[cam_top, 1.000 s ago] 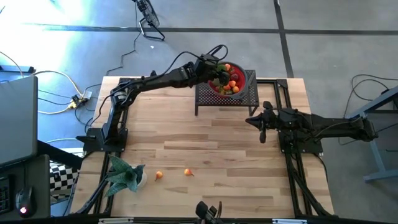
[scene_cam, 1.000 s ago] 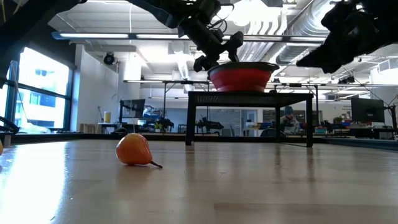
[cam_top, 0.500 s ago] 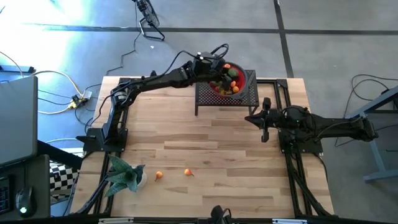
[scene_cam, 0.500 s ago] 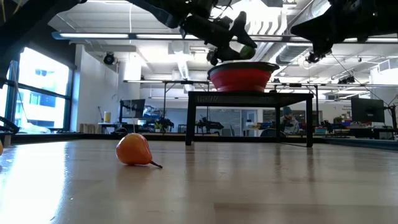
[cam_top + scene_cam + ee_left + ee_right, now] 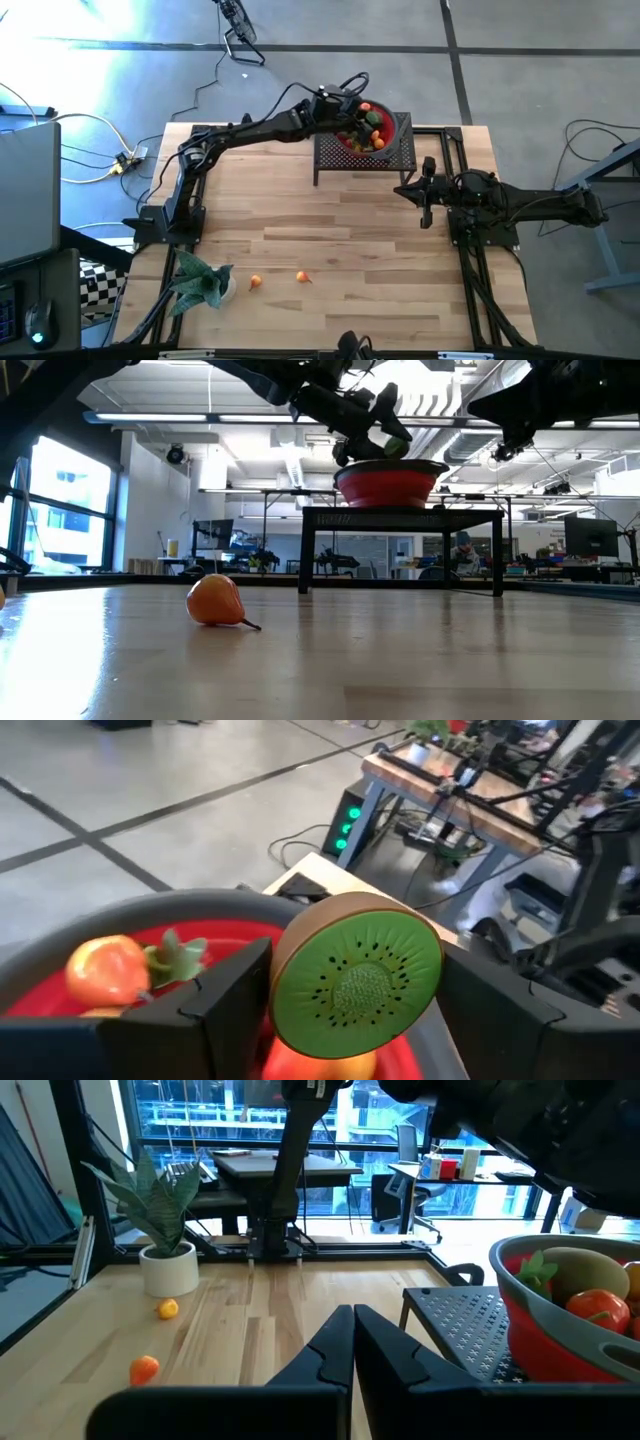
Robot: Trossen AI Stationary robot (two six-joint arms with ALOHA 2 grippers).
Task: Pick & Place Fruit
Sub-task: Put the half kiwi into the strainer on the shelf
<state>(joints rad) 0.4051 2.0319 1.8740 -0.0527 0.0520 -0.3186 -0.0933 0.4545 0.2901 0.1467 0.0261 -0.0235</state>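
- Over the red bowl (image 5: pixel 372 133) at the far centre of the table, we see the left gripper (image 5: pixel 345 1010) clamped on a kiwi half (image 5: pixel 356 975): brown rim, bright green cut face, dark seeds around a pale core.
- From the low view the same kiwi half (image 5: pixel 394 445) hangs just above the bowl's grey rim (image 5: pixel 390 465), pinched between the dark fingers (image 5: pixel 382 410).
- Inside the bowl we spot more fruit (image 5: pixel 374 130): an orange-red piece with a green leafy top (image 5: pixel 110 970) and a reddish one right below the kiwi; the right wrist view shows a red one (image 5: pixel 597 1313) and a brownish-green one (image 5: pixel 580 1273) above the rim.
- Bowl sits on a black perforated stand (image 5: pixel 362 157) raised on legs above the wood.
- Two small orange fruits (image 5: pixel 256 282) (image 5: pixel 302 277) lie loose on the near left part of the table (image 5: pixel 330 250), apart from each other; one has a dark stem (image 5: pixel 216 601).
- A green leafy plant (image 5: pixel 202 280) in a white pot stands at the near left corner, just beside the left one of the two.
- Right gripper (image 5: pixel 423 205) waits right of centre, near the stand's right legs, fingers pressed shut and holding nothing.
- Left arm (image 5: pixel 240 135) stretches from its base at the left edge across the far left of the table.
- Middle of the table is bare wood; black frame rails run along the left and right edges.
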